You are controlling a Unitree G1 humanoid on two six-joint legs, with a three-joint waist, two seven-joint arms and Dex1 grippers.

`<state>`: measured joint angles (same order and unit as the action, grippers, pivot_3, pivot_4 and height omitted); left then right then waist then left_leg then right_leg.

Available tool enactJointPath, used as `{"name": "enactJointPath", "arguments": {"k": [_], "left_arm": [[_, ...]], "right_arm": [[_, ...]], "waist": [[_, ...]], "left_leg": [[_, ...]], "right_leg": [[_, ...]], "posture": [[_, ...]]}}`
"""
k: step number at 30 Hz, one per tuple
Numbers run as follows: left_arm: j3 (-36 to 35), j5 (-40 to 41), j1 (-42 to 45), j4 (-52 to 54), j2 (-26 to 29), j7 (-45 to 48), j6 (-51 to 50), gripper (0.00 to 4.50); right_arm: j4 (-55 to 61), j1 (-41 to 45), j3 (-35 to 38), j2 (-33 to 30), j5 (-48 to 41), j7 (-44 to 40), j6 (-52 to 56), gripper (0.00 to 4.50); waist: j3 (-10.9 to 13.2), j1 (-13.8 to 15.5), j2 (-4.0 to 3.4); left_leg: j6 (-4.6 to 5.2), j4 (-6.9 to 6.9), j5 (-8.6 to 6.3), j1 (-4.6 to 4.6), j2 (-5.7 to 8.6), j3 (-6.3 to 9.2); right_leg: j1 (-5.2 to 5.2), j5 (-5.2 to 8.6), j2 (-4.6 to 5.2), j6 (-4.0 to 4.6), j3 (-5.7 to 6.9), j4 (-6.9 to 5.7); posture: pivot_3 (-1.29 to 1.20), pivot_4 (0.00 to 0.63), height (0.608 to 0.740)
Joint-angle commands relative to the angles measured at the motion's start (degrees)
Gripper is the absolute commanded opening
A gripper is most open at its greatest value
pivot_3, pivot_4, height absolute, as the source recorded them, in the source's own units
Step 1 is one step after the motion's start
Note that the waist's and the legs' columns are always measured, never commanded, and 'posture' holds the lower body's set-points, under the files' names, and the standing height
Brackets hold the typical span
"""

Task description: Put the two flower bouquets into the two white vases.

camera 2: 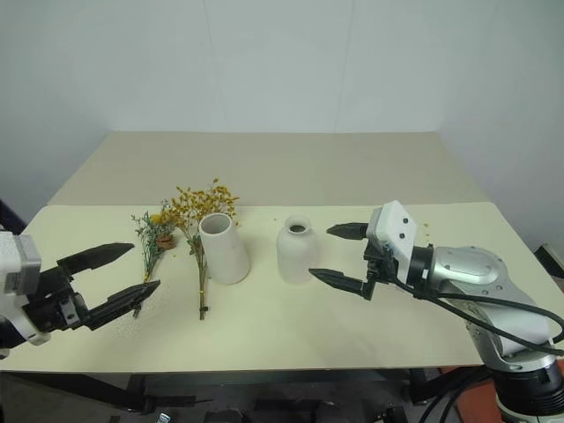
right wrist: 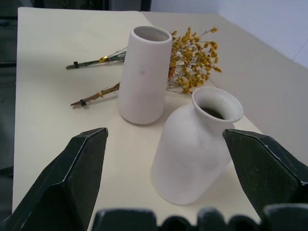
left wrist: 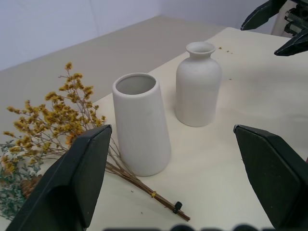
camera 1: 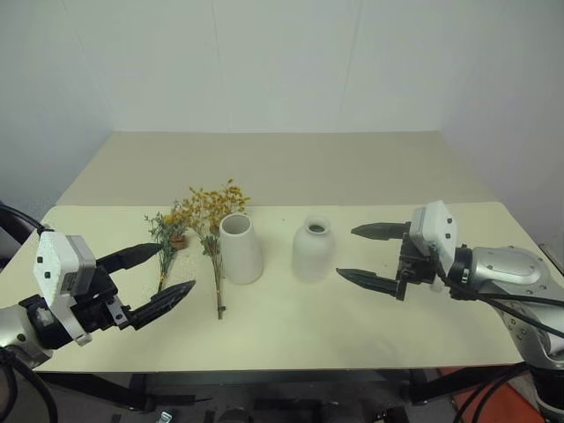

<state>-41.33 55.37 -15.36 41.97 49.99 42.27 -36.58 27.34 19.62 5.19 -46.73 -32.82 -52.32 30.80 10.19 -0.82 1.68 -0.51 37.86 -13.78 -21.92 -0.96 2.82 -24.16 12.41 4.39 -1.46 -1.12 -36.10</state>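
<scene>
Two white vases stand mid-table: a tall tapered vase [camera 1: 241, 248] with a wide mouth and, to its right, a squat narrow-necked vase [camera 1: 313, 250]. Just left of the tall vase lies the yellow-orange bouquet [camera 1: 211, 211], its brown stems pointing toward the front edge. Further left lies the smaller green bouquet [camera 1: 167, 234]. My left gripper [camera 1: 160, 277] hangs open at the front left, near the green bouquet's stems, holding nothing. At the right, beside the squat vase, my right gripper [camera 1: 368, 254] is open and empty.
The cream table [camera 1: 291, 167] stretches back to a white wall. Its front edge [camera 1: 291, 363] runs nearer to me than both grippers. A few yellow crumbs [camera 2: 425, 227] lie at the right.
</scene>
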Motion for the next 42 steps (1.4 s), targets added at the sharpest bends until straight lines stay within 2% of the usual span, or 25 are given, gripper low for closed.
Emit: {"name": "enactJointPath", "arguments": {"k": [1,12,20,25,31,35,37,39,42], "left_arm": [[0.06,0.49,0.75,0.71,1.08,0.17,-0.07,4.44],[1.71,-0.93,2.49,-1.21,1.53,1.03,0.32,4.44],[2.19,1.70,6.93,-1.28,2.88,-3.65,-3.13,4.44],[1.89,2.74,7.38,-1.14,6.08,-11.21,-10.87,4.44],[-1.03,11.13,12.60,-3.71,7.89,-22.32,-18.65,4.44],[0.95,20.20,18.06,-10.54,13.80,-34.20,-28.28,4.44],[4.42,27.81,20.87,-17.75,18.98,-41.22,-34.11,4.44],[6.33,33.87,22.25,-23.25,21.80,-46.55,-36.38,4.44],[10.95,38.76,23.96,-30.50,26.08,-53.68,-39.10,4.44]], "right_arm": [[1.65,0.04,1.78,-1.04,-0.37,0.16,0.18,4.50],[3.12,-1.33,2.23,-1.21,-0.06,1.33,-0.14,4.50],[2.82,1.02,-0.02,0.61,-0.22,1.57,-0.97,4.50],[1.55,5.50,-3.16,3.00,0.98,1.05,-2.27,4.50],[0.09,11.72,-6.18,6.92,1.50,1.47,-2.65,4.50],[-1.97,17.10,-10.48,10.87,3.84,1.16,-4.18,4.50],[-3.24,19.88,-12.24,13.12,4.53,0.45,-5.26,4.50],[-4.55,22.22,-13.36,15.23,4.92,0.17,-5.78,4.50],[-6.35,24.53,-14.82,17.50,6.28,-0.29,-6.95,4.50]], "waist": [[0.00,-0.02,0.00],[0.00,0.00,0.00],[0.00,-0.19,0.00],[0.00,-0.24,0.00],[0.01,-0.10,0.01],[0.02,-0.15,0.01],[0.04,-0.27,0.03],[0.09,-0.51,-0.03],[0.10,-0.51,-0.03]], "left_leg": [[0.00,0.00,0.00,0.01,0.00,0.00],[0.00,0.00,0.00,0.00,0.00,0.00],[0.00,0.00,0.00,-0.01,0.00,-0.01],[0.00,0.00,0.00,0.04,-0.01,0.00],[0.00,0.00,0.00,0.01,0.00,0.03],[0.00,0.00,0.00,0.04,0.01,0.07],[0.00,0.00,0.00,0.06,0.01,0.07],[0.00,-0.01,0.00,0.09,0.00,0.09],[-0.02,-0.09,-0.01,0.11,0.01,0.09]], "right_leg": [[0.00,0.00,0.00,0.00,0.00,0.00],[0.00,0.00,0.00,0.00,0.00,0.00],[-0.01,-0.01,0.00,0.01,0.00,0.01],[-0.01,0.00,-0.01,-0.01,-0.01,-0.03],[-0.02,-0.02,0.00,0.01,0.00,-0.02],[-0.02,-0.04,0.00,0.05,0.02,-0.09],[-0.02,-0.01,0.00,0.00,0.01,-0.10],[-0.04,0.00,-0.03,-0.02,0.00,-0.13],[-0.10,-0.09,-0.01,0.14,-0.01,-0.15]], "posture": [[0.00,0.150,0.740],[0.00,0.150,0.740],[0.00,0.150,0.740],[0.00,0.150,0.740],[0.00,0.150,0.740],[0.00,0.150,0.740],[0.00,0.150,0.740],[0.00,0.150,0.740],[0.00,0.150,0.740]]}}
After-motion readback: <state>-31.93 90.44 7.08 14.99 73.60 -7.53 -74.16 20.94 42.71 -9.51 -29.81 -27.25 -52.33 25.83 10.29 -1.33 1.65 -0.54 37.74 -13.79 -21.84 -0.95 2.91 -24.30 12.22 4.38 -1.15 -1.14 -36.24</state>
